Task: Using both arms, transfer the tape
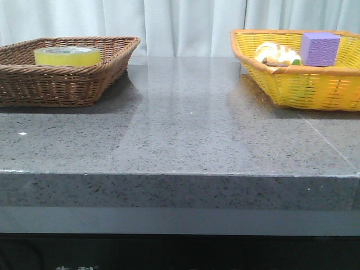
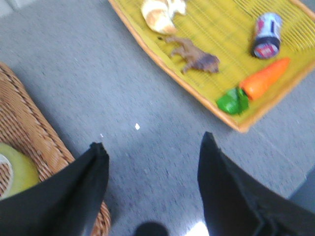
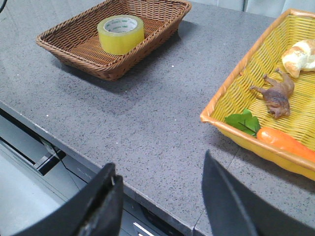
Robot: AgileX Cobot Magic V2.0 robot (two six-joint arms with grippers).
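White curtains (image 1: 185, 25) hung behind a gray speckled table (image 1: 180, 129). We saw two baskets on it, well apart, with bare table between them. On our left sat a brown woven basket (image 1: 67, 84). On our right sat a yellow basket (image 1: 315, 84) with an orange rim.

The tape (image 1: 67, 55) lay flat inside the brown basket. It was a fat yellow roll, and in the right wrist view we could see its white middle ring with green letters on it (image 3: 120, 33). Nothing was touching it. In the left wrist view only a bit of the roll (image 2: 17, 169) showed at the edge, inside the brown basket (image 2: 29, 132).

Our left gripper (image 2: 152, 147) had its two black fingers spread wide apart, with only gray table between them. One finger (image 2: 78, 191) was over the rim of the brown basket. Our right gripper (image 3: 160, 172) was spread wide too and held nothing. It hung over the near edge of the table.

Inside the yellow basket we saw a purple cube (image 1: 319, 49), a piece of bread (image 3: 300, 56), a small brown toy animal (image 3: 275, 93), an orange carrot (image 2: 263, 78) with green leaves, and a little can (image 2: 267, 35) lying on its side.
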